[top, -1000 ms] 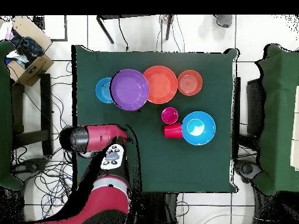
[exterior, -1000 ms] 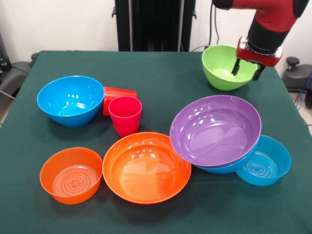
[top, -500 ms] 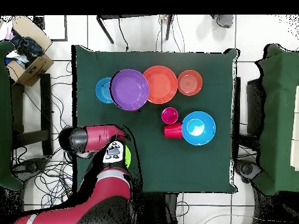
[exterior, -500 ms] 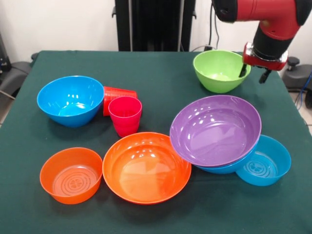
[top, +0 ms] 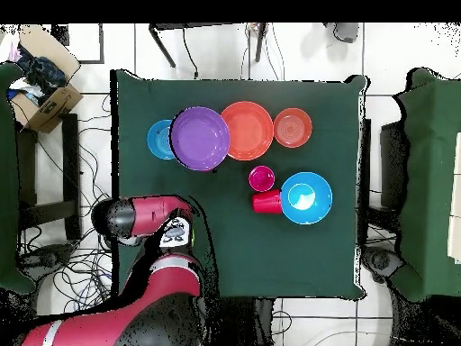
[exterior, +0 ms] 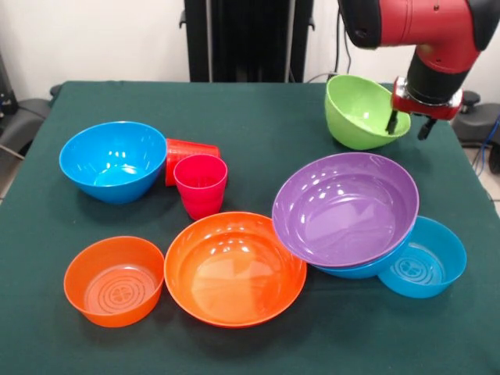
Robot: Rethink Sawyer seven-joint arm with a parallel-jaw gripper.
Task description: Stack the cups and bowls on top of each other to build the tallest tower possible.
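Observation:
My gripper (exterior: 408, 125) is open around the rim of the lime green bowl (exterior: 358, 109) at the far right, one finger inside and one outside. The bowl sits tilted. The purple bowl (exterior: 344, 207) rests in a large blue bowl (exterior: 361, 269), with the light blue bowl (exterior: 428, 262) against them. The large orange bowl (exterior: 234, 266) and small orange bowl (exterior: 116, 280) sit near the front. Another blue bowl (exterior: 113, 160) stands at the left. Beside it the red-orange cup (exterior: 191, 150) lies on its side and the pink cup (exterior: 201, 185) stands upright. From overhead, the arm (top: 144, 216) hides the green bowl.
The green cloth table (exterior: 258, 117) ends close behind and to the right of the green bowl. Chairs and cables surround the table (top: 234, 252) in the overhead view, and a cardboard box (top: 40, 86) sits off its corner.
The gripper moved to the green bowl's right rim and stayed open. The bowl sat level before and now is tilted and shifted slightly right. Everything else stayed put.

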